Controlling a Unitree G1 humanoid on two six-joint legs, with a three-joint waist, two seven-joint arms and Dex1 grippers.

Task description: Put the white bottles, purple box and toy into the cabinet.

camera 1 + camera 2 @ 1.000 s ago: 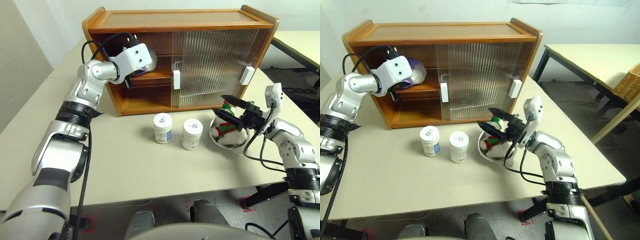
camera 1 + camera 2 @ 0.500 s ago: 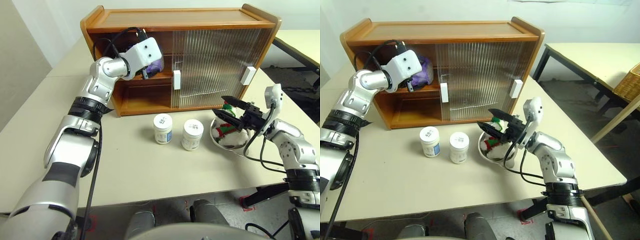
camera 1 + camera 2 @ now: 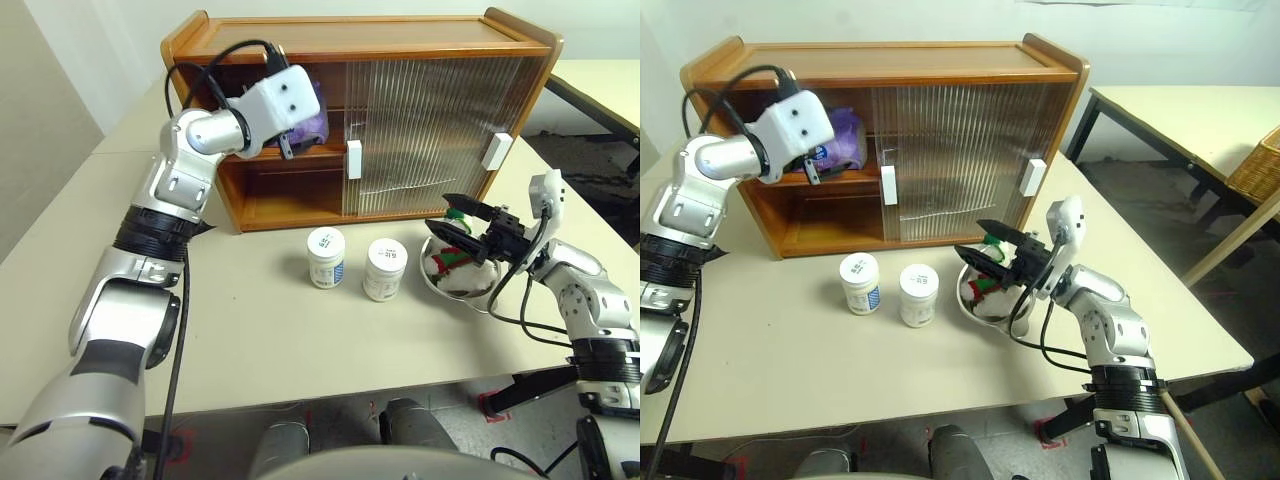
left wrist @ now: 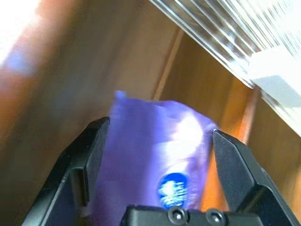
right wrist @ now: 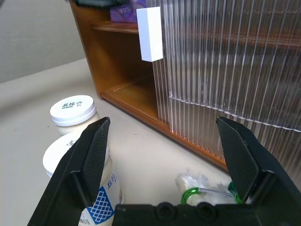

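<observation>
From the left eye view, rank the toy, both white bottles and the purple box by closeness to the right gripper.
From the right gripper:
1. toy, in the bowl just below it.
2. right bottle, on the table.
3. left bottle, further left.
4. purple box, upper shelf of the cabinet.

A beige table [image 3: 250, 330] carries the cabinet [image 3: 360, 45]. In front of the cabinet stand two white bottles [image 3: 325, 257] side by side, with a white bowl [image 3: 450, 285] just beyond them toward its closed end

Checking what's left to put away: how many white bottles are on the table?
2. One white bottle stands in front of the cabinet; the other bottle stands beside it, nearer the bowl. The cabinet's ribbed doors could hide more.
</observation>
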